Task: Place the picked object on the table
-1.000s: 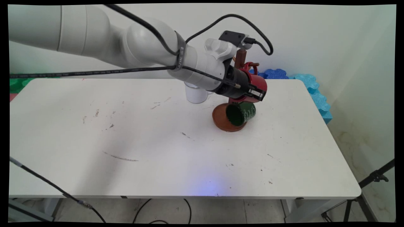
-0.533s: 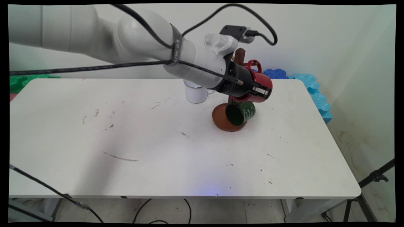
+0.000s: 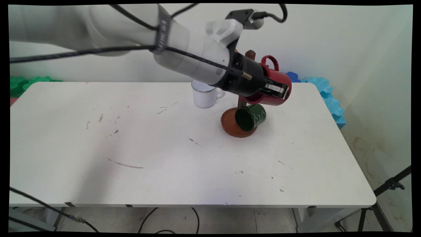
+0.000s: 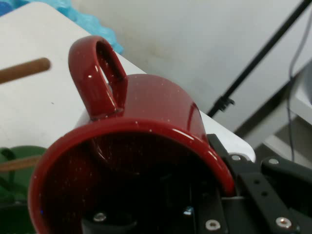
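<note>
Red mug (image 3: 274,89) is clamped by its rim in the gripper (image 3: 275,91), one finger inside. Over the last second it has risen, clear of the brown rack (image 3: 239,124) and green mug (image 3: 251,118), nearer the table (image 3: 164,154)'s far right corner.

you had three mugs in front of you: one red mug (image 3: 274,89) (image 4: 146,141), one green mug (image 3: 251,118) (image 4: 12,165) and one white mug (image 3: 204,95). there was one brown mug stand (image 3: 238,126), with one upright post and two wooden pegs showing in the hand view. one white table (image 3: 164,158) carried the lot. one gripper (image 3: 278,92) was in view, on one arm. behind the table you had blue foam pieces (image 3: 324,89) at the right and green foam pieces (image 3: 23,84) at the left; their count could not be told. one black tripod (image 3: 388,187) stood at the lower right.
</note>
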